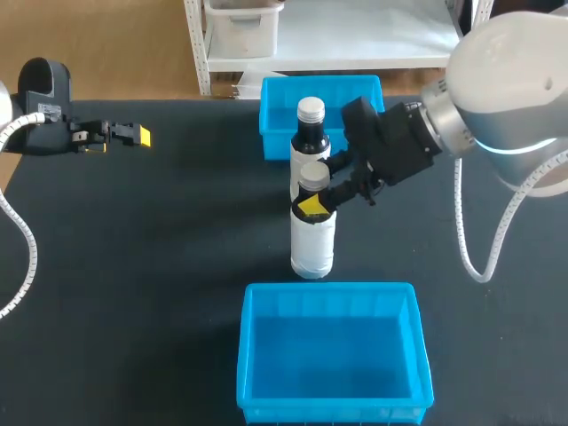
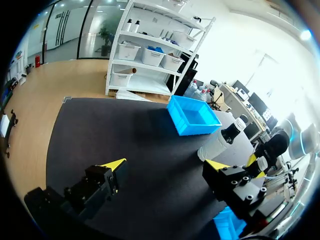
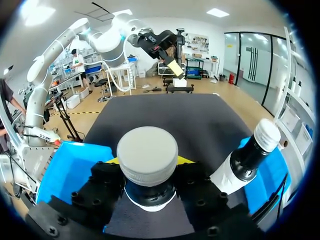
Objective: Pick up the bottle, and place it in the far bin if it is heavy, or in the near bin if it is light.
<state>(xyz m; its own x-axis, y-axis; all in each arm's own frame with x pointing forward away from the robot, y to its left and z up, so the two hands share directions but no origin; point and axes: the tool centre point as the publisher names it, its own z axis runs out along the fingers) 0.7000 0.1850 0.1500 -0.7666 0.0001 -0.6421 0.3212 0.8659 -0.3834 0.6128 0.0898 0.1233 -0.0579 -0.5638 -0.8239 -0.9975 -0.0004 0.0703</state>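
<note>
Just beyond the blue plastic near bin point(image 1: 330, 288), the dark glass bottle with a white label and pale cap point(image 1: 312, 244) is sitting upright, seemingly resting on the black bench point(image 1: 177, 231). The right gripper point(image 1: 318, 197) is pinching its neck under the cap, its arm reaching in sideways. Glass is handling stiff, slick and breakable; the weight is not showing. A second matching bottle point(image 1: 310, 133) is standing before the blue plastic far bin point(image 1: 277, 98). The left gripper point(image 2: 167, 163) is hanging spread, well apart.
</note>
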